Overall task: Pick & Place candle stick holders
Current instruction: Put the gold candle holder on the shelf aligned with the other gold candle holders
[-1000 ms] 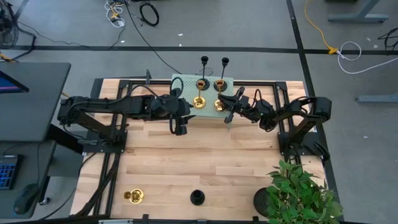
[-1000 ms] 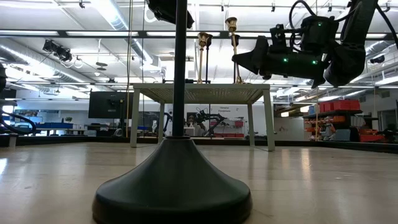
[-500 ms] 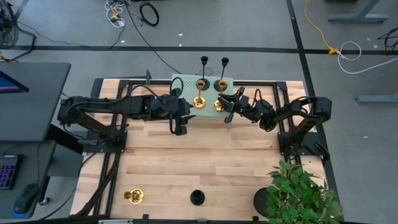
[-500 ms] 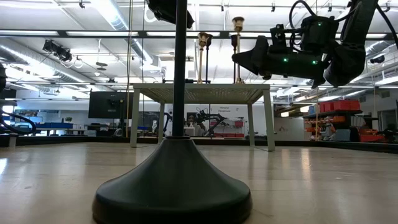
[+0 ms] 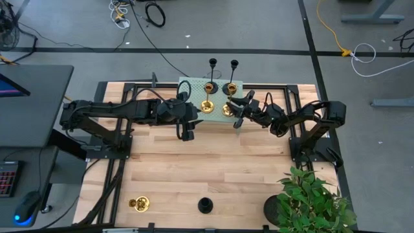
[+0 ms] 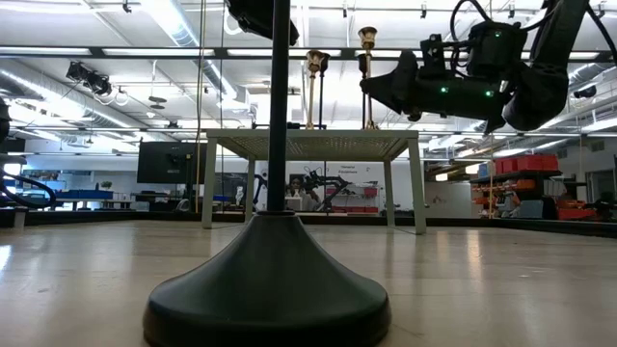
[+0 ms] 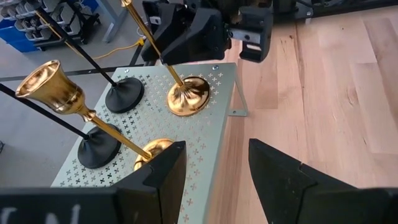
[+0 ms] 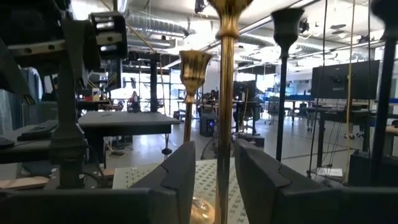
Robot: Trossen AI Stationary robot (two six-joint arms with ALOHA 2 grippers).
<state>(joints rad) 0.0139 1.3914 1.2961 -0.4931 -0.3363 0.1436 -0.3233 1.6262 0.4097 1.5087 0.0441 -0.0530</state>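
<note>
A perforated pale stand (image 5: 194, 85) at the table's far middle carries several candle stick holders on their round bases: two black ones (image 5: 211, 65) at its far side and two brass ones (image 7: 186, 94) nearer. My right gripper (image 8: 216, 180) is open at the stand's right, its fingers on either side of the right brass holder's stem (image 8: 224, 93), with a gap showing. My left gripper (image 7: 214, 180) hovers open near the stand's left front corner, with nothing between its fingers. A third brass holder (image 5: 138, 204) and a black one (image 5: 205, 205) stand near the table's front edge.
A potted green plant (image 5: 314, 200) in a black pot (image 5: 272, 210) fills the near right corner. The middle of the wooden table (image 5: 213, 165) is bare. In the low view the near black holder's base (image 6: 270, 289) stands close in front of the camera.
My right gripper has opened and let go of the right brass holder's stem. The holder's cup has shifted slightly toward the table's right and now stands steady on the stand.
</note>
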